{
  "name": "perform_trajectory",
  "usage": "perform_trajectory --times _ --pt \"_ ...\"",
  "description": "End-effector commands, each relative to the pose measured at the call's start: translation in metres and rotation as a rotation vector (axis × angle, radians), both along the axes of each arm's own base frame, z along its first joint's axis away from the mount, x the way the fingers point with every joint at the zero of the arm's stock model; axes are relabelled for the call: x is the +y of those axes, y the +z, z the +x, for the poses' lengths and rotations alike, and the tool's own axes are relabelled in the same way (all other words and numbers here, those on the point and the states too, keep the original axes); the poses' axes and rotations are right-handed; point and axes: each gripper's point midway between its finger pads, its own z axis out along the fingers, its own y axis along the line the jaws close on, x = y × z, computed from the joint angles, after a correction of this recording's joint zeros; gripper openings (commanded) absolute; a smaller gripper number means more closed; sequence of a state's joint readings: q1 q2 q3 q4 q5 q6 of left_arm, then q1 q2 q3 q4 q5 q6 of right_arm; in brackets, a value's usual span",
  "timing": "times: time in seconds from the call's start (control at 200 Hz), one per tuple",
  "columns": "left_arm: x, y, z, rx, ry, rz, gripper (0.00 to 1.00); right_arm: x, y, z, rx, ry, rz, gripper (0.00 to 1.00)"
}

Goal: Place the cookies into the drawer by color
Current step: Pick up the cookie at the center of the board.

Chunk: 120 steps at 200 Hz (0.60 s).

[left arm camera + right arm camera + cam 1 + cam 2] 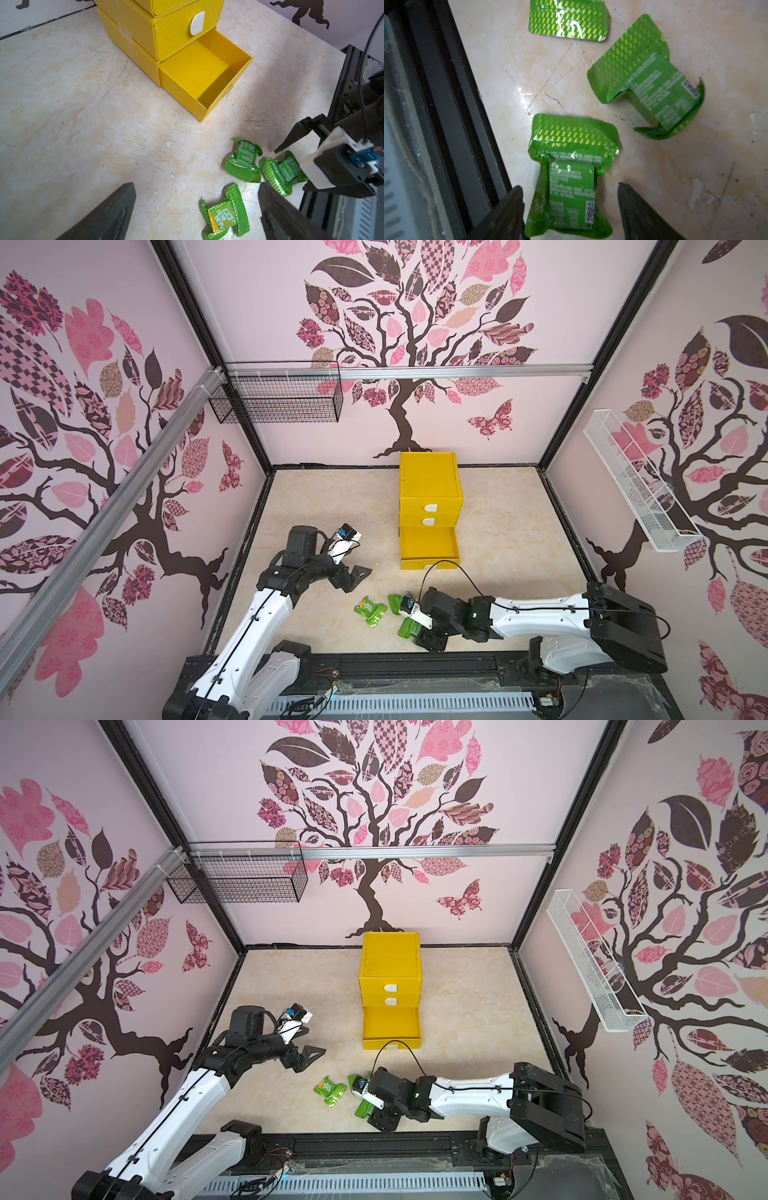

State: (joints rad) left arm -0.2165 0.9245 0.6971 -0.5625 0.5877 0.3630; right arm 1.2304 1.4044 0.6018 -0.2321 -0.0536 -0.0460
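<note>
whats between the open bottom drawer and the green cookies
Only bare, scratched tabletop lies between the open bottom drawer and the three green cookies; the left wrist view shows this most clearly.

Lab test cell: black frame (193, 306), tree-papered walls (270, 315), marbled tabletop (332, 497).

The worktop (324, 497) left of the yellow chest (430, 485) lies bare. Its pulled-out bottom drawer (430, 545) juts forward, unblocked from above. A free strip separates it from the three green cookies (243, 164). The front rail (446, 104) stands just beside the right gripper (569, 185), seemingly cramping that side.
</note>
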Motion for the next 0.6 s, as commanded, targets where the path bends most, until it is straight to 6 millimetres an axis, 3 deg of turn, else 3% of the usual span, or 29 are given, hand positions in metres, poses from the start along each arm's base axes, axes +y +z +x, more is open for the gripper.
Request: perform_trajectory --times 0.0,0.295,0.595 --pt "-0.003 0.004 -0.001 -0.014 -0.010 -0.014 0.97 0.003 -0.003 0.005 -0.028 -0.013 -0.039 0.72" --pt "-0.003 0.006 -0.001 -0.019 -0.007 -0.002 0.97 0.007 -0.011 0.004 -0.013 -0.004 -0.091 0.49" --pt "-0.005 0.008 -0.003 -0.016 -0.013 -0.006 0.97 0.011 0.015 0.000 -0.035 0.033 -0.008 0.36"
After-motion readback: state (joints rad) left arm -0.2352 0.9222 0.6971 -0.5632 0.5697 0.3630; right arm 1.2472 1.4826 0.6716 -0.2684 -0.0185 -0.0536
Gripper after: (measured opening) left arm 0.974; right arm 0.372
